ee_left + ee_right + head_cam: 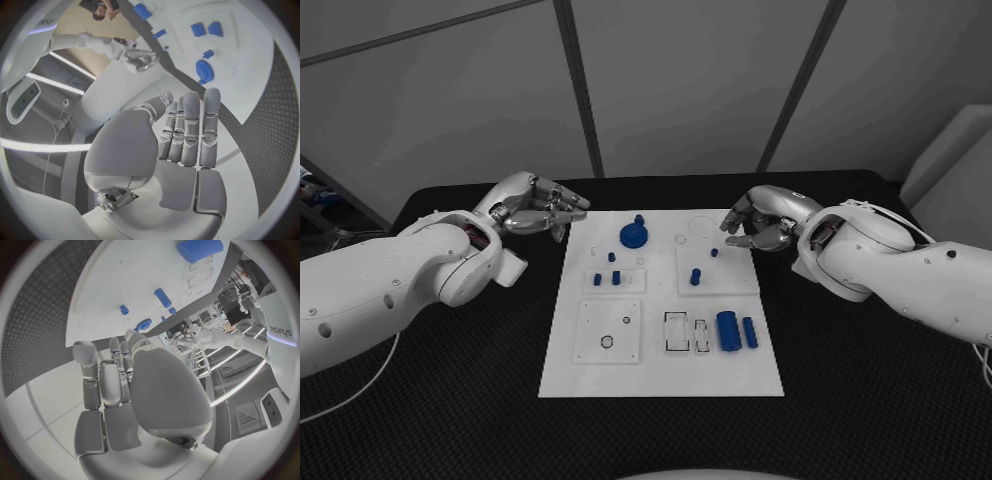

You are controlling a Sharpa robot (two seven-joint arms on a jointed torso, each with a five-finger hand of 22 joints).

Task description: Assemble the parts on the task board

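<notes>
Nearest the head camera, the task board (589, 375) lies flat on the black table (877, 420), its near edge well short of both hands. Between the hands, at the board's far end, stands a round blue gear-like part (635, 234), just beside the left hand (531, 212) and a little farther from the right hand (759, 225). Small blue pegs (606, 277) sit nearer the robot than that piece, and a thick blue cylinder (728, 330) with a slimmer blue bar (750, 333) lies well apart from the right hand, toward the board's near right corner. Both hands hover at the board's far corners holding nothing; the wrist views show each one's fingers partly curled toward the thumb. Behind the table rise pale wall panels (689, 80) divided by dark strips
</notes>
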